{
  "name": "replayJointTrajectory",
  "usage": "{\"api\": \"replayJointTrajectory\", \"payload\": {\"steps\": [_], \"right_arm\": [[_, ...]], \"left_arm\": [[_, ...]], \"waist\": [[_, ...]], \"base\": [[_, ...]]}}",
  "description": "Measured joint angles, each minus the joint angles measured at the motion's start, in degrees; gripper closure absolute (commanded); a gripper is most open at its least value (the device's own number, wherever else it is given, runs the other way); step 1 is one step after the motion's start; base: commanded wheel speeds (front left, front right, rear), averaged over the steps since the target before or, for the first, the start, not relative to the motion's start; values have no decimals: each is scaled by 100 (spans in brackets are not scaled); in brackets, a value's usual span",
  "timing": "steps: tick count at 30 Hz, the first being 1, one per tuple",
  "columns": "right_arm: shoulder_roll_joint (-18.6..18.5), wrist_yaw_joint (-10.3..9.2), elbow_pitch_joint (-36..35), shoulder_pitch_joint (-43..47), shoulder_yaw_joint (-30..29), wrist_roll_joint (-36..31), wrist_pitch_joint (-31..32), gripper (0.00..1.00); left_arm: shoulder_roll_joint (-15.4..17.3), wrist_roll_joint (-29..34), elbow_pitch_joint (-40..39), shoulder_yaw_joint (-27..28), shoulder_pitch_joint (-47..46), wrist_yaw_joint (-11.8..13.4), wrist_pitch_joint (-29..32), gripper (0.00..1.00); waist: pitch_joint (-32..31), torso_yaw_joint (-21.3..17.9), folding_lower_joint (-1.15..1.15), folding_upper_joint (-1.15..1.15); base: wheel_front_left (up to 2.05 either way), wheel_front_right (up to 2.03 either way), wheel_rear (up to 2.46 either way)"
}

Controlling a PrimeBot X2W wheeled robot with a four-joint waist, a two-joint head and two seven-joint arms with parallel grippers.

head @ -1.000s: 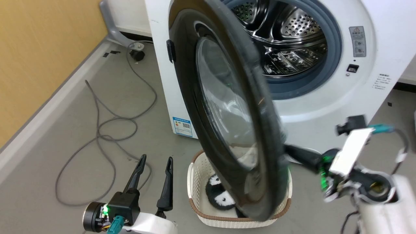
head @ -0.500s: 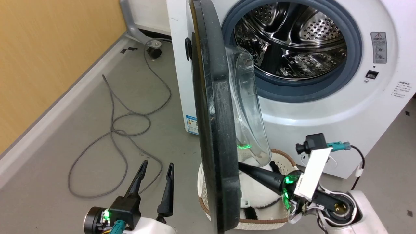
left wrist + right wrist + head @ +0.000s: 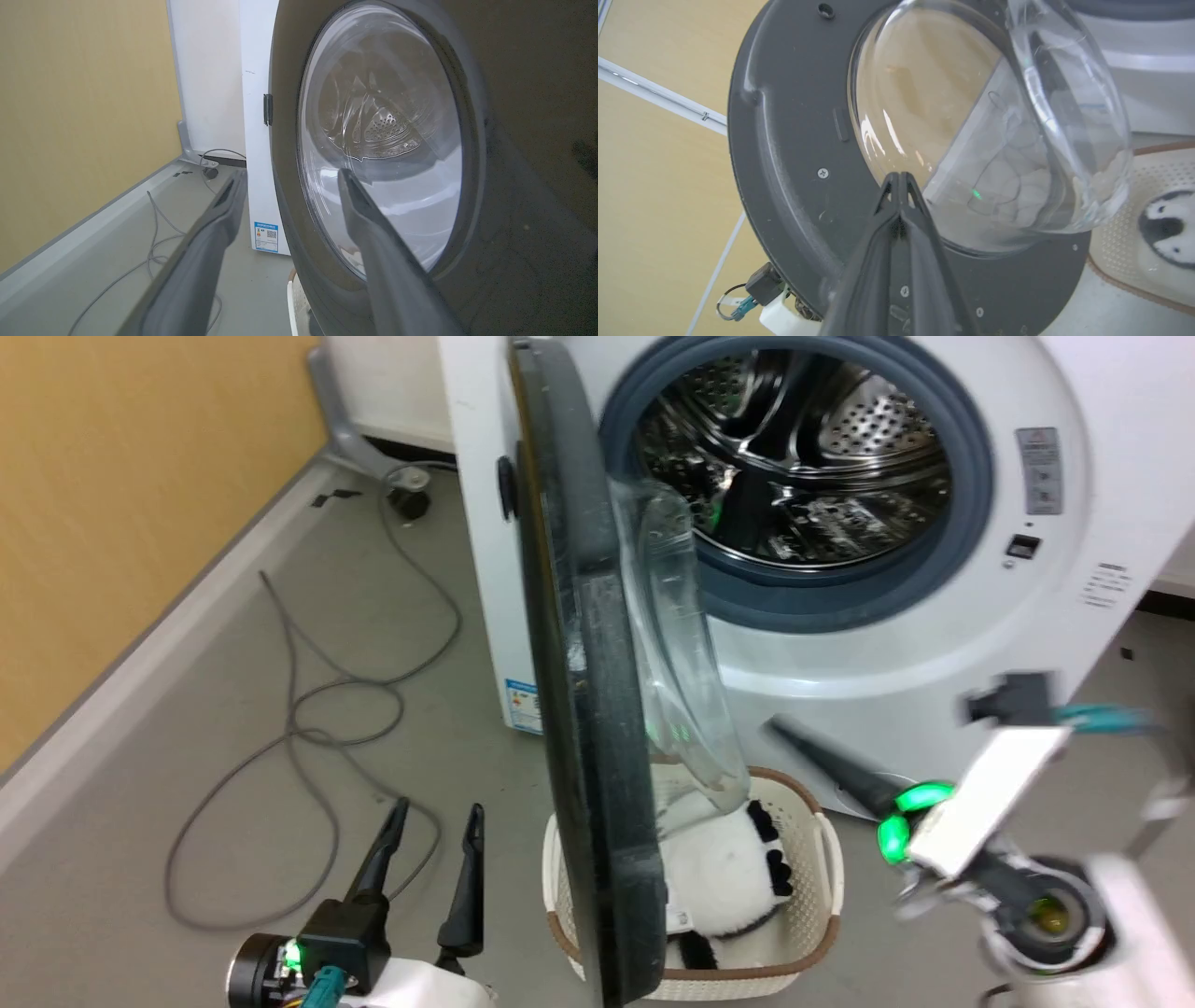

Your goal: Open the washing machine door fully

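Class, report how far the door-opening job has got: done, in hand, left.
Done: the large round glossy black door with clear glass window stands roughly square to the white machine, steel drum exposed. In hand: shut right gripper points at its inner face. Left: nothing more on the door.

Blurry right claw point(image 3: 780, 729) (head view)

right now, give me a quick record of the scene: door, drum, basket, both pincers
washing machine door: swung out, roughly square to the machine front
drum: exposed, bare steel
basket: on the floor under the door, holding a black-and-white plush toy
left pincer: open, empty, on the door's outer side
right pincer: shut, empty, pointing at the door's inner side; contact unclear
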Motion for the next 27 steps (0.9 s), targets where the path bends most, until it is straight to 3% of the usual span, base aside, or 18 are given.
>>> {"api": "replayJointTrajectory", "payload": {"steps": [4,8,13,19,27], "right_arm": [[-511,1,-524,46,-20,-947,-966,100],[-1151,1,-700,216,313,-2392,-2207,100],[-1400,2,-598,498,216,-3750,-3656,100],[-1091,2,-547,1099,-442,-4907,-4468,100],[-261,2,-568,1968,-1105,-5813,-4628,100]], "left_arm": [[0,-10,-32,108,2,-49,0,0],[0,-8,-53,241,5,-101,0,0],[0,0,-81,380,36,-112,0,0],[0,16,-143,541,241,-203,0,0],[1,52,-169,644,379,-314,0,0]], "waist": [[-8,-173,0,0],[7,-365,0,0],[15,-543,0,0],[-27,-769,0,0],[-41,-949,0,0]], "base": [[0,0,0],[0,0,0],[0,0,0],[0,0,0],[0,0,0]]}}
